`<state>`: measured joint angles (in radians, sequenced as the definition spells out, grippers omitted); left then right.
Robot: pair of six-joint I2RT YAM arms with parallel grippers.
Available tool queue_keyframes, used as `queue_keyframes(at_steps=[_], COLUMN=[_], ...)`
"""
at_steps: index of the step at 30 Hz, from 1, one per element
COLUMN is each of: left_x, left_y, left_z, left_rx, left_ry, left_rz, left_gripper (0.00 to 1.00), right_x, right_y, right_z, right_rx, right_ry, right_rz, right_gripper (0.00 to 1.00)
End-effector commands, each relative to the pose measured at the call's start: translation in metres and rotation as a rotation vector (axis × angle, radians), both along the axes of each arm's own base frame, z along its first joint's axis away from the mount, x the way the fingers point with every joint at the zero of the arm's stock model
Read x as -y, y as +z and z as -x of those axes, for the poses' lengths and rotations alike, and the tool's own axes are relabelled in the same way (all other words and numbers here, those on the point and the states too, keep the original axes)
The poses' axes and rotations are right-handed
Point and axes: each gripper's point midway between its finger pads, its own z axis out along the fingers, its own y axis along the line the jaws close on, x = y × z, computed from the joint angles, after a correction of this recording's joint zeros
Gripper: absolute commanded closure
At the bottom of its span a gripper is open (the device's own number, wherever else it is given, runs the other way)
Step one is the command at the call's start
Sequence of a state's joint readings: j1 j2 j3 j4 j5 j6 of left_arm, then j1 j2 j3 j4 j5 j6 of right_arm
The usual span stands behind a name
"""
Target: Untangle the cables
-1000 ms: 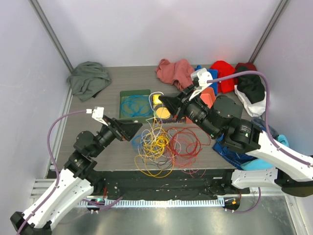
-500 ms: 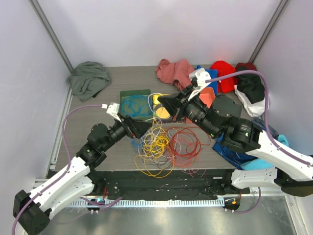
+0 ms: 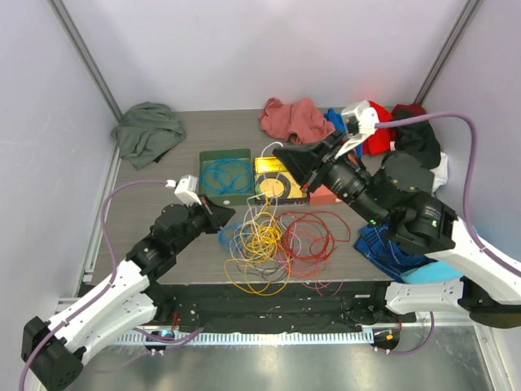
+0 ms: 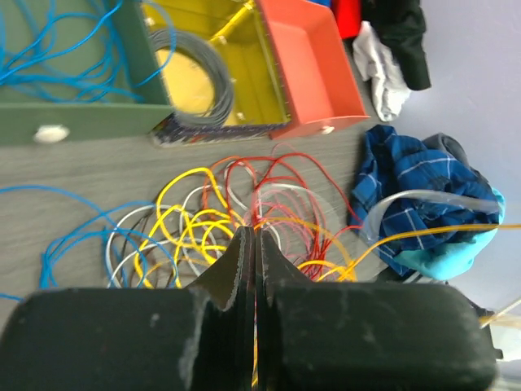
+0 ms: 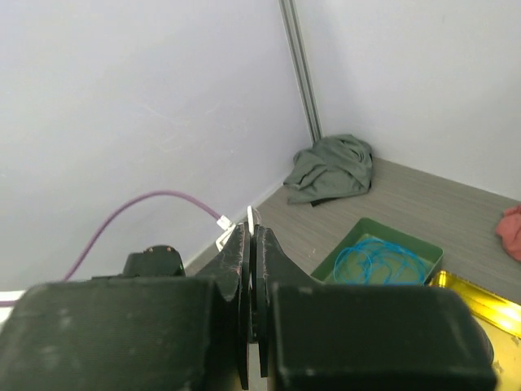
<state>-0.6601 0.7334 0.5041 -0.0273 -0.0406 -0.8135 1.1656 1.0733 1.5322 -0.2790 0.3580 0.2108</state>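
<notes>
Yellow, red, white and blue thin wire cables (image 3: 273, 240) lie in one loose tangled heap on the grey wood-grain table (image 3: 163, 155), just before the green rectangular tray (image 4: 106, 122); the left gripper (image 4: 251, 238), jaws pressed together, sits at the heap's left edge, and whether a strand is pinched cannot be told; the right gripper (image 5: 251, 232), up above the yellow tray (image 4: 244, 90), is clamped on a white wire (image 5: 250, 214).

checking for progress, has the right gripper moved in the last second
Yes. The right gripper, shut on a white cable, has risen a little, still above the yellow tray.
</notes>
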Motion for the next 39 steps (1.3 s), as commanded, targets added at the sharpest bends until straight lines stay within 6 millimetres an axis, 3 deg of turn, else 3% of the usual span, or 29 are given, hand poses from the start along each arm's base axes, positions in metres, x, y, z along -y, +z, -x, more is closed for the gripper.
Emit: queue_keyframes(at_steps=[1,3,4,5,6,9,10,17,23,29,36,39], left_x=[-0.022,-0.026,-0.023,-0.022,-0.015,-0.007,-0.006,0.005,0.01,0.031,0.069,0.075], left_y=[-0.023,-0.022,-0.019,-0.012,0.0,0.034,0.047,0.109,0.153,0.162,0.144,0.14], left_z=[0.008,0.014,0.017,0.019,0.028,0.036,0.042,0.066,0.074,0.074,0.08,0.078], left_rx=[-0.072,-0.066,-0.058,-0.041,0.003,0.122,0.17,0.338,0.438,0.465,0.457,0.455], left_ry=[0.092,0.09,0.068,0.053,-0.01,-0.076,-0.108,-0.257,-0.306,-0.375,-0.447,-0.442], left_rz=[-0.024,-0.016,-0.001,0.023,0.066,0.162,0.185,0.261,0.307,0.271,0.181,0.167], left_gripper=[1.0,1.0,0.93,0.82,0.54,0.32,0.3,0.27,0.26,0.25,0.25,0.25], right_x=[0.033,0.037,0.038,0.038,0.038,0.036,0.035,0.029,0.017,0.006,-0.002,-0.004], right_y=[0.057,0.066,0.068,0.069,0.068,0.062,0.058,0.045,0.034,0.023,0.011,0.009], right_z=[0.013,0.016,0.017,0.018,0.018,0.018,0.017,0.012,0.009,0.004,-0.002,-0.003], right_rx=[0.088,0.097,0.1,0.096,0.094,0.081,0.077,0.055,0.035,0.021,0.012,0.011], right_ry=[-0.011,-0.006,0.0,0.005,0.006,0.007,0.006,-0.002,0.004,0.004,-0.009,-0.011], right_rz=[-0.122,-0.14,-0.145,-0.149,-0.149,-0.145,-0.143,-0.131,-0.113,-0.09,-0.058,-0.053], right_gripper=[0.99,0.99,0.99,0.99,0.99,0.99,0.99,0.99,0.99,0.99,0.99,0.99])
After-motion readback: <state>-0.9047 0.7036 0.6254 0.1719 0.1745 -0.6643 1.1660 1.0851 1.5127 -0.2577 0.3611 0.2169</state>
